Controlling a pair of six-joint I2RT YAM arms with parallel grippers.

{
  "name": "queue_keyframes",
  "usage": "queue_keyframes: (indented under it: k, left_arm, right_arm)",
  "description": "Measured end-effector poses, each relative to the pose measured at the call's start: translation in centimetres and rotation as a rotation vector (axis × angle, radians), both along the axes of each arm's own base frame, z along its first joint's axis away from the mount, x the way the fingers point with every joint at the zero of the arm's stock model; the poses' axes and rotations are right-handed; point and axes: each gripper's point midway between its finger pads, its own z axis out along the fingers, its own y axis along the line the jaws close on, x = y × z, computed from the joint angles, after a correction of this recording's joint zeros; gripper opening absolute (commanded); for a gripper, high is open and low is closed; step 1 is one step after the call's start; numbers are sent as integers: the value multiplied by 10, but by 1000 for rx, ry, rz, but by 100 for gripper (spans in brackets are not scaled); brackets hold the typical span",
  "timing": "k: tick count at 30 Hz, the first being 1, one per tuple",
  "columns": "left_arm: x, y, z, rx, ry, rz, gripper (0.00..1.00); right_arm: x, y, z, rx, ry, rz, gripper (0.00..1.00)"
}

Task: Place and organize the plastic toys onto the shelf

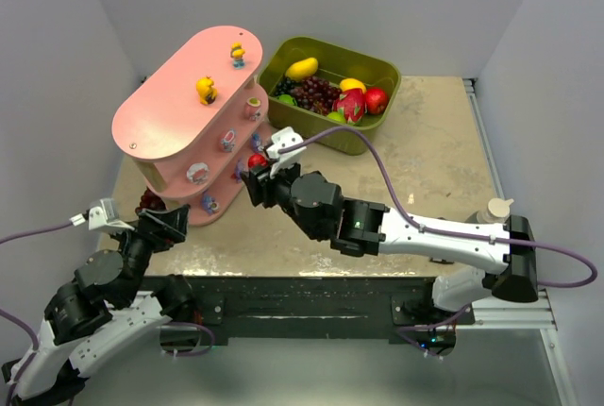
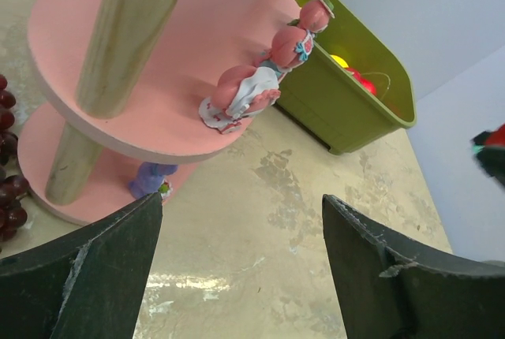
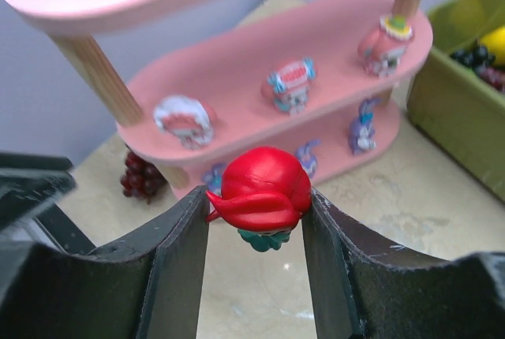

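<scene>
Between the right fingers (image 3: 180, 264), clamped from both sides: one red-capped toy (image 3: 260, 188) with a teal underside, held above the tabletop (image 3: 394, 205). Directly beyond it stands the pink shelf (image 3: 237, 71), three tiers on wooden posts. The middle tier carries three pink-and-white figurines (image 3: 289, 84) in a row, spaced apart. The bottom tier carries three purple figurines (image 3: 362, 126) near its front edge. In the top external view, two yellow figurines (image 1: 206, 91) stand on the top board, one near the middle and one toward the far end. A dark grape bunch (image 3: 142, 173) lies on the tabletop just beside the bottom tier at the shelf's left end. The left fingers (image 2: 102, 260) are spread wide with nothing between them, poised over bare tabletop near that same end of the shelf, with the grapes at the left edge of their wrist view. An olive-green bin (image 1: 351, 137) sits at the shelf's far right and holds larger fruits (image 1: 351, 104): yellow, red, green and a grape cluster. Whether the bin touches the shelf, I cannot tell.
</scene>
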Motion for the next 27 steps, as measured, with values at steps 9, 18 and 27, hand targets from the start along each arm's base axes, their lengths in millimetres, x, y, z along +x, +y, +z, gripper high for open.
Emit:
queue_keyframes:
  k: [9,18,27]
  left_arm:
    - [0,5,0,-19,6,26,86]
    - [0,5,0,-21,6,27,86]
    - [0,5,0,-20,7,27,86]
  right_arm:
    - [-1,33,74,68,-143,96,27]
    - [9,90,87,15,-227,153,29]
    - [17,136,80,-7,-255,210,29]
